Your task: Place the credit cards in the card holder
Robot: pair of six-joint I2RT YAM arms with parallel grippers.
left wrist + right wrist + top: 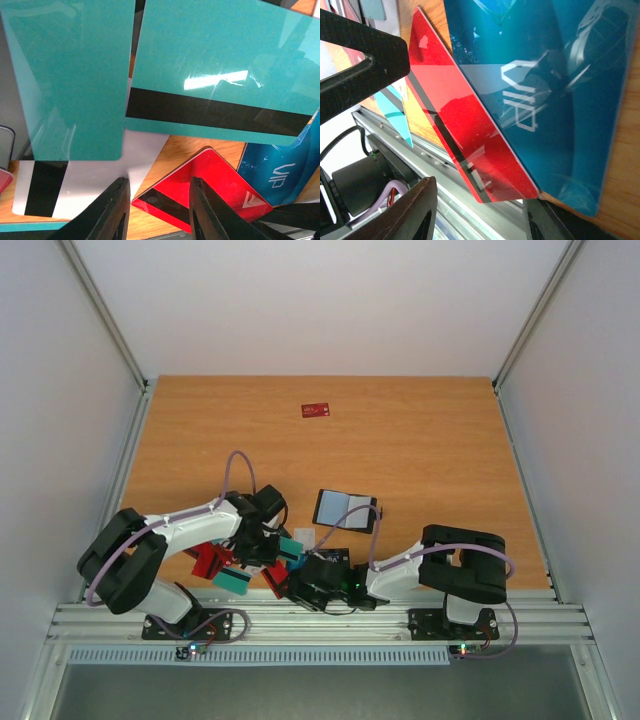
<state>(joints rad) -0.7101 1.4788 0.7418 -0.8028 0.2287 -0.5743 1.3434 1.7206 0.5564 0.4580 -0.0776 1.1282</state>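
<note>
Card holder (345, 510): black case, lying open and flat, pale interior up, frame centre. Credit cards (237, 582): teal, red, blue and white, overlapping in a cluster at lower centre-left. Single red card (316, 410): flat, upper centre, well apart.

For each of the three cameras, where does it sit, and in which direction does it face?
Top external: above and behind the bases, looking down on the table; left arm and right arm show whole, card holder beyond.
Left wrist: on the left arm, facing down at teal cards; left gripper at the bottom edge.
Right wrist: on the right arm, close over the red card and blue card; right gripper at the bottom.
Shared: both wrist views show that red card and blue card.
</note>
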